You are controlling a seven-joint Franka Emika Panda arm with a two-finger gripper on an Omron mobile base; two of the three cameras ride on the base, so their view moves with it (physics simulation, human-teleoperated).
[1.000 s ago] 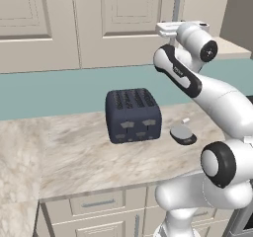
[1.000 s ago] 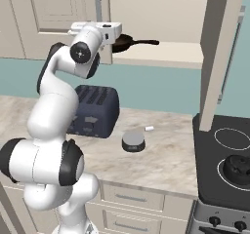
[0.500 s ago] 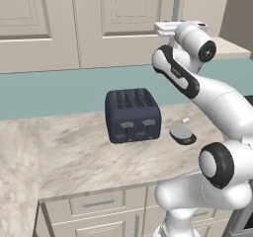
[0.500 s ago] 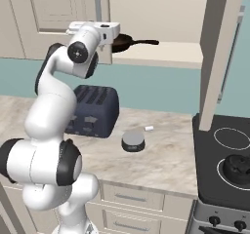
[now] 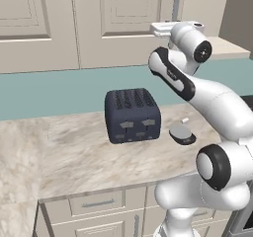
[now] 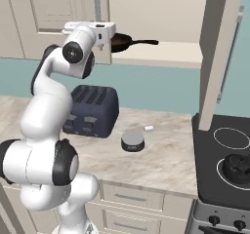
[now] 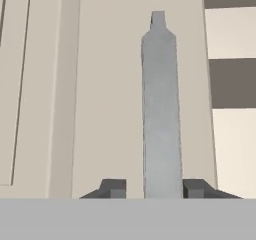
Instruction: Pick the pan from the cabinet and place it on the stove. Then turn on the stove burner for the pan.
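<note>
The pan, a small dark skillet, sits on the shelf of the open cabinet, its thin handle pointing right. Left of it, a beige cabinet door is closed and carries a long grey bar handle. My gripper is raised to that door, one fingertip on each side of the bar. The right one is against the bar and the left one a small gap away. The white hand is just left of the pan, level with it. The stove lies at the lower right, with a white burner ring at its back.
A dark blue toaster and a small grey round object stand on the marble counter below the arm. A swung-out beige door hangs above the stove. A black kettle sits on the front burner, with knobs below.
The fingers have drawn in around the door's bar handle. The arm and hand have stayed almost in place at the door.
</note>
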